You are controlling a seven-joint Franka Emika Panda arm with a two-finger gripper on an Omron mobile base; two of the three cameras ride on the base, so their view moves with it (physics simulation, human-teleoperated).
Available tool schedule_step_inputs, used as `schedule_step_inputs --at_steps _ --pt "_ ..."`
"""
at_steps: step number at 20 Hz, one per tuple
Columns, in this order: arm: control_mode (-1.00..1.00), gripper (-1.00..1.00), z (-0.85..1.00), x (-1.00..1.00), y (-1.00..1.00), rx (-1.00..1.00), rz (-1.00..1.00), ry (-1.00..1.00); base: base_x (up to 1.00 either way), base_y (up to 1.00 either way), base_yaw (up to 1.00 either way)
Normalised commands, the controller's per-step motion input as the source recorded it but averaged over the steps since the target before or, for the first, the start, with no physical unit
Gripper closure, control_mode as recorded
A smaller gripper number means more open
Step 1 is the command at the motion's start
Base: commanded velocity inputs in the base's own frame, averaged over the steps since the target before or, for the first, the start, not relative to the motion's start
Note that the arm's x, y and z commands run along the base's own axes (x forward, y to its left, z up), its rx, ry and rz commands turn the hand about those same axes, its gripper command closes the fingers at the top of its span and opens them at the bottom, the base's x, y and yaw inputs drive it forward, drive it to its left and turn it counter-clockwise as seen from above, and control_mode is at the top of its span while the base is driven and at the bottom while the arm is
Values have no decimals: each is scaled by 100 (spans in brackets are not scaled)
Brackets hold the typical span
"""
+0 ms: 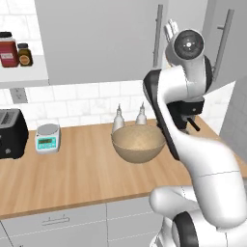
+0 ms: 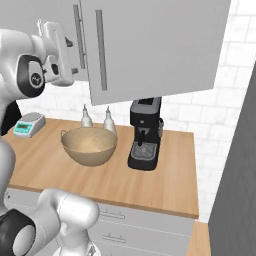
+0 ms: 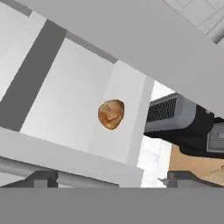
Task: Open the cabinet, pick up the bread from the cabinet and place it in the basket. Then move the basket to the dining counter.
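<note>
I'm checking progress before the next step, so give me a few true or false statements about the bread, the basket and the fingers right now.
1. The bread lies in the basket. False: it sits inside the cabinet; the basket holds nothing.
2. The fingers stand open with nothing between them. True.
3. The basket stands on the wood counter in front of two white bottles. True.
4. The coffee machine stands left of the basket in the right base view. False: it stands to the basket's right.
5. A small scale sits between the toaster and the basket. True.
</note>
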Motion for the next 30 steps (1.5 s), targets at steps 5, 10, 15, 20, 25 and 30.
schedule_step_inputs --at_steps 5,10,15,20,25,30 --pt "-100 -100 0 46 -13 27 -20 -1 0 0 0" --pt "-100 -100 0 35 -17 17 -6 -5 0 0 0" --pt "-100 -100 -19 10 -23 10 -15 -23 0 0 0" --pt "-100 -100 -34 33 -25 10 -26 -21 0 0 0" --pt "-100 -100 -5 -30 -14 10 -29 -18 0 0 0" --pt "-100 -100 0 -99 -42 15 -34 -13 0 0 0"
